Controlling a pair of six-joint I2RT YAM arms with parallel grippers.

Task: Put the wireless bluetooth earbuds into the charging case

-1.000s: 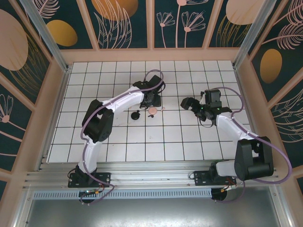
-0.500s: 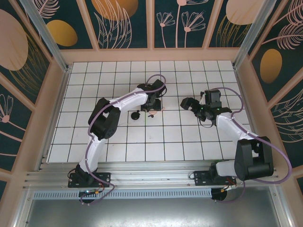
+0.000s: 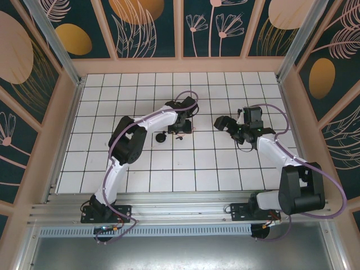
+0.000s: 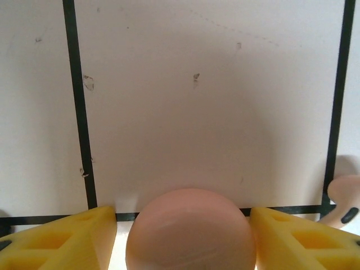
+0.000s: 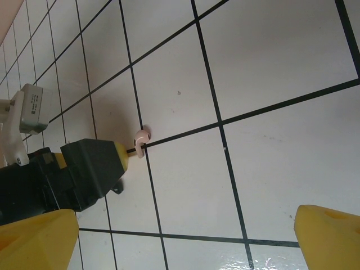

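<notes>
White gridded table [image 3: 140, 163], top view: left gripper [image 3: 181, 127] down mid-table, black item [image 3: 161, 136] just beside, right gripper [image 3: 224, 124] well apart. Left wrist: jaws half-open astride pink charging case [image 4: 188, 236], grip unclear; earbud [image 4: 344, 197] near, uninserted. Right wrist: jaws wide, empty; earbud pickup likely next, left gripper crowding it

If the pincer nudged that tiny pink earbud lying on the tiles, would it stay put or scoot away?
Probably scoot: the earbud looks tiny on the tiled table, so it is likely light. Its rounded body suggests it may wobble or spin. The glossy tabletop probably gives little grip.
</notes>
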